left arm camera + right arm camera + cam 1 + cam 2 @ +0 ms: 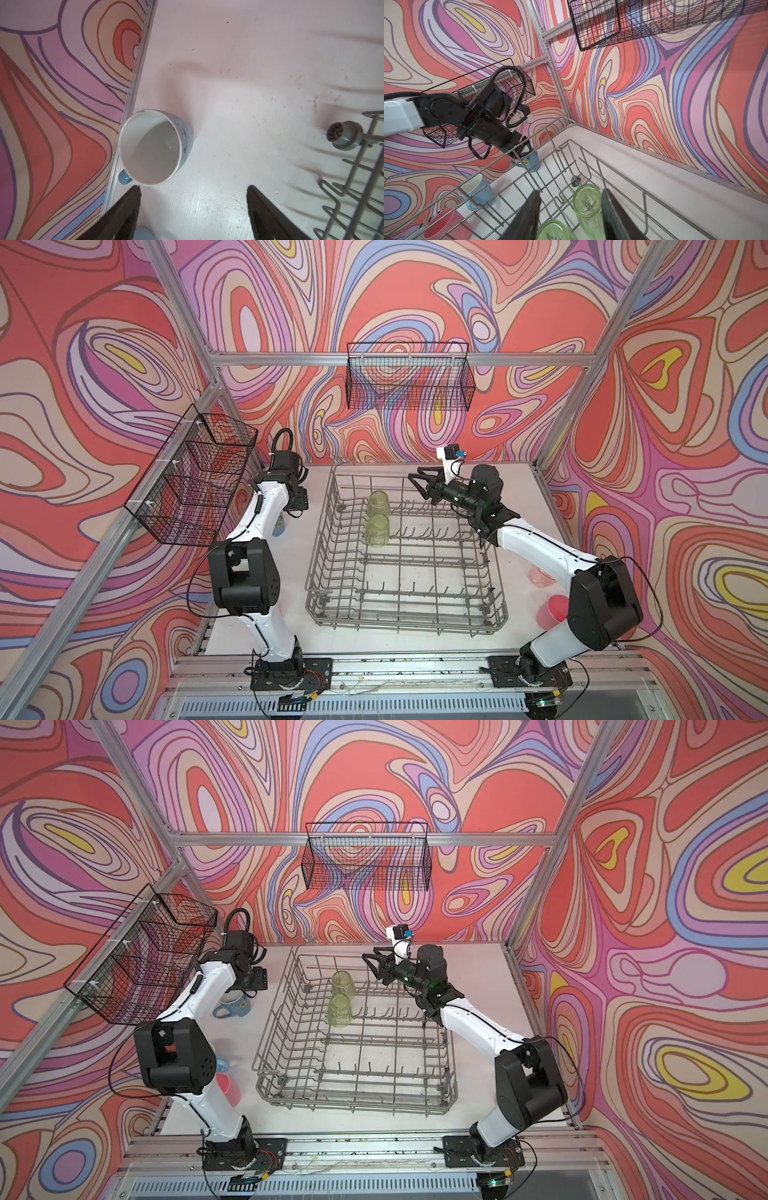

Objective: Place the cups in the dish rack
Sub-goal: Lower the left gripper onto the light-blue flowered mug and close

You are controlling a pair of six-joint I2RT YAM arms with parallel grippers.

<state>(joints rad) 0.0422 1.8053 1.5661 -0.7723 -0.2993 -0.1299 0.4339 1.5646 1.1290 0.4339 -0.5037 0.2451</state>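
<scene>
Two green tumblers (377,529) sit inverted in the dish rack (399,619). Beside it, a blue mug (149,145) stands on the tabletop (249,83) below the wide, empty left pincer (193,188): rigid, glazed, likely slippery, so pinch its rim. Farther, the right pincer (571,191) hovers half-open, empty.

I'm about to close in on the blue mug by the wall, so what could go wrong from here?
The blue mug stands right beside the wall rail, handle toward it; the open left gripper could catch the rail or tip the mug. The open right gripper hangs near two green tumblers in the dish rack; a dip might knock them.
</scene>
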